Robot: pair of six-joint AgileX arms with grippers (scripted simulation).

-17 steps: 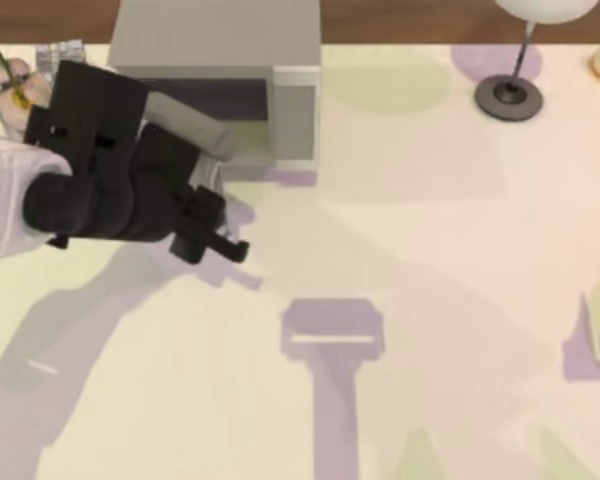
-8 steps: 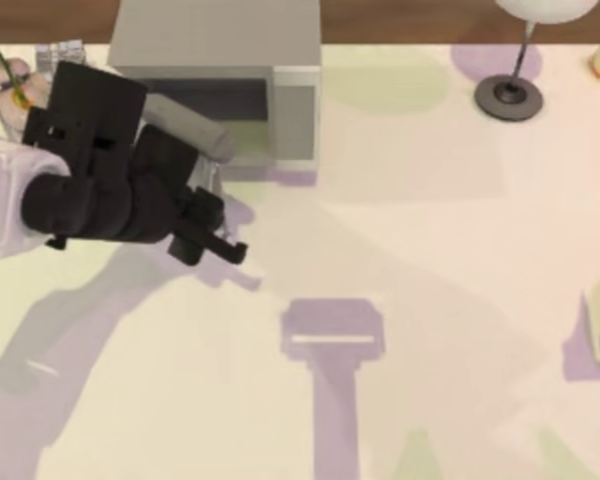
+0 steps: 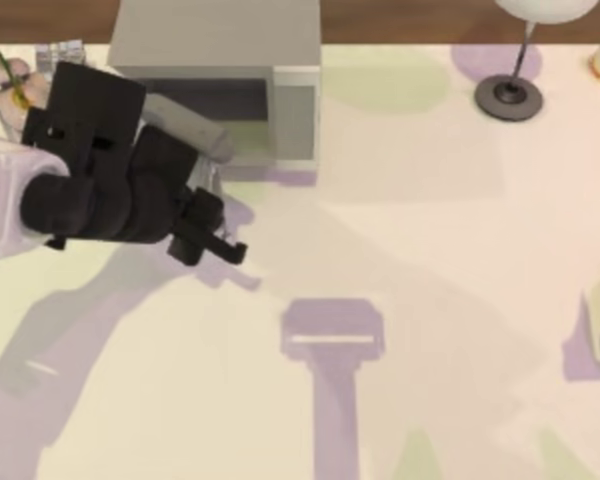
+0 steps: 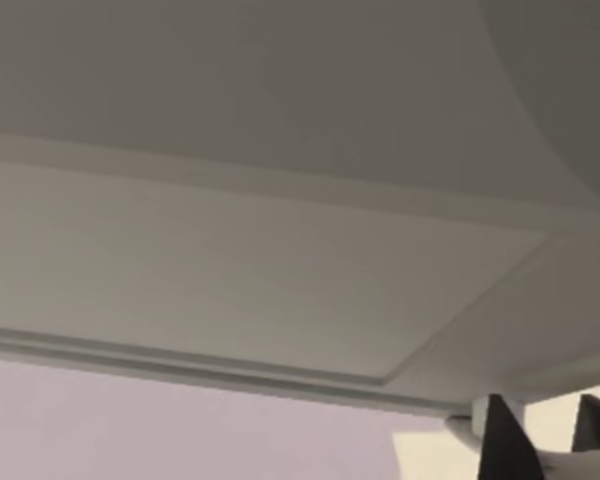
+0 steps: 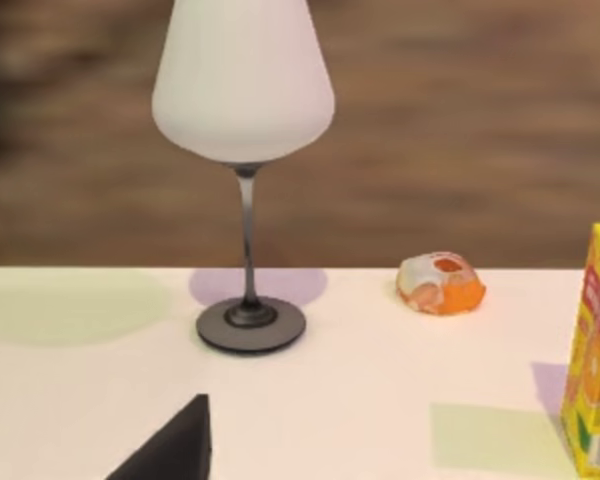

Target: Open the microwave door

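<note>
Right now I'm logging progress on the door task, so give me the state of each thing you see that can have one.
microwave: upright at the table's far edge, cavity exposed.
microwave door: swung partly open, angled out toward the left.
left gripper: in front of the microwave, beside the door.
lamp: standing upright on its round base.
juice carton: upright.
right gripper: not in view.

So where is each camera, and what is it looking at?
Top view: above the table, looking down; shows the left arm's gripper by the microwave.
Left wrist view: on the left arm, close against the microwave door; fingertips show.
Right wrist view: on the right arm, facing the lamp.
The top view shares the lamp.
</note>
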